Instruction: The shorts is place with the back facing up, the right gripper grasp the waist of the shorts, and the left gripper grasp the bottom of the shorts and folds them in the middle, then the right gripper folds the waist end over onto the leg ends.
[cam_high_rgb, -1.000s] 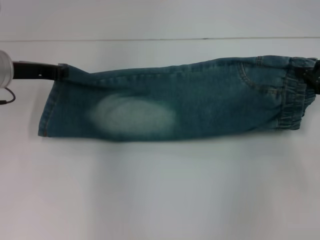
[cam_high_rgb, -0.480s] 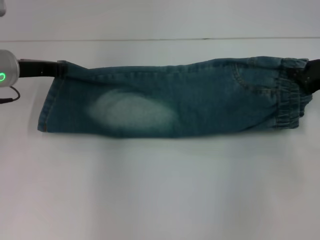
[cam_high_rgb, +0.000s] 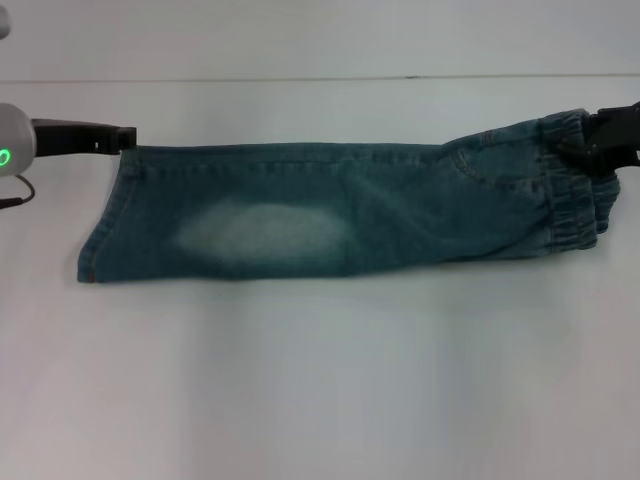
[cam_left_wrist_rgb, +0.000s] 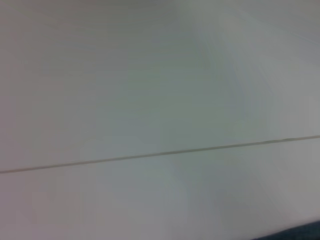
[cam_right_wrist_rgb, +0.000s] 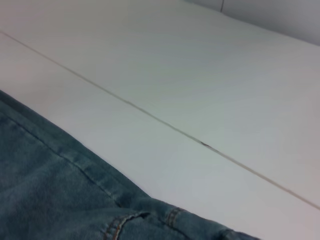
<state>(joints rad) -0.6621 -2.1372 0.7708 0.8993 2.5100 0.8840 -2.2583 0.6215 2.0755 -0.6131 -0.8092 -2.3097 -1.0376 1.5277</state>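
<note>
The blue denim shorts (cam_high_rgb: 400, 210) lie folded lengthwise across the white table, a pale bleached patch (cam_high_rgb: 265, 232) facing up. The flat leg ends (cam_high_rgb: 98, 225) are at the left and the ruffled waist (cam_high_rgb: 578, 205) is at the right. My right gripper (cam_high_rgb: 592, 140) is shut on the upper corner of the waist, which is raised off the table. My left gripper (cam_high_rgb: 126, 135) sits right at the upper corner of the leg ends; whether it still touches the cloth is unclear. Denim shorts (cam_right_wrist_rgb: 50, 195) fill the near corner of the right wrist view.
A thin seam line (cam_high_rgb: 300, 78) runs across the table behind the shorts. White table surface (cam_high_rgb: 320, 380) stretches in front of the shorts. The left wrist view shows white table, the seam (cam_left_wrist_rgb: 150, 155) and a bit of denim at the lower right corner.
The right gripper has moved the waist corner down and slightly inward. The leg-end corner has dropped flat, and the left gripper now sits just above and outside it.
</note>
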